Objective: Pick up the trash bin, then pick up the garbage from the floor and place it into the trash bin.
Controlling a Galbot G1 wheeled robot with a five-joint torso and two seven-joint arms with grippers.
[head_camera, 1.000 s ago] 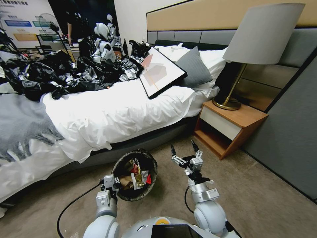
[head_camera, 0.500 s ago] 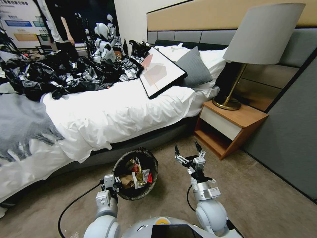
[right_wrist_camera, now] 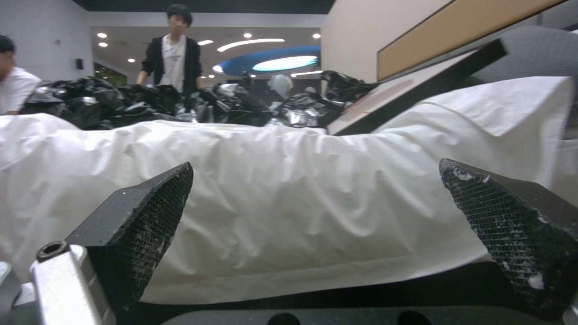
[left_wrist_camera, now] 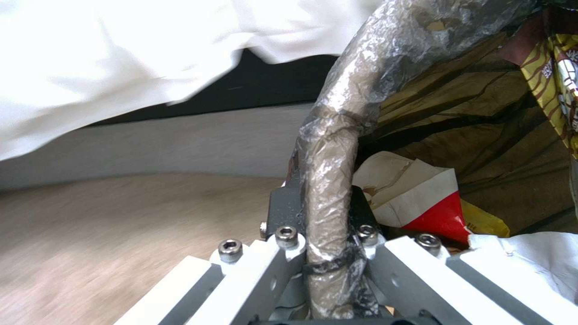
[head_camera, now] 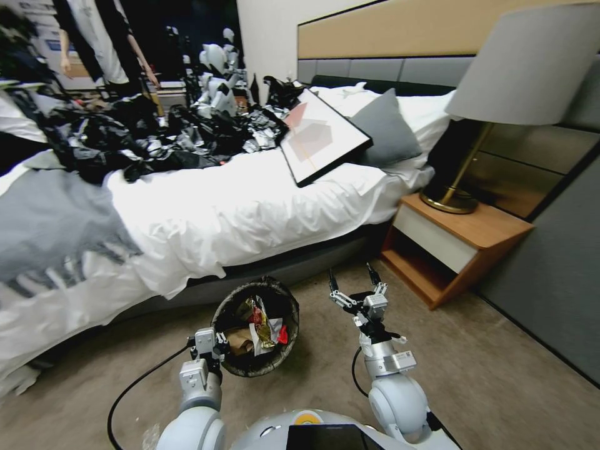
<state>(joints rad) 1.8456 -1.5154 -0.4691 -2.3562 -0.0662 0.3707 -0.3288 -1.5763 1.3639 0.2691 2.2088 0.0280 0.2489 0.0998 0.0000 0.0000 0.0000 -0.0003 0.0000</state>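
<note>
The left gripper (head_camera: 220,345) is clamping the black-bag-lined rim of the small round dark plastic trash bin (head_camera: 232,365), the bin sitting at its two o'clock; the right gripper (head_camera: 352,280) is hovering wide open at the bin's three o'clock.

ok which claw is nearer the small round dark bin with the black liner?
Left. The left claw is clamped on the bin's rim; the right claw hangs open beside it, apart.
</note>
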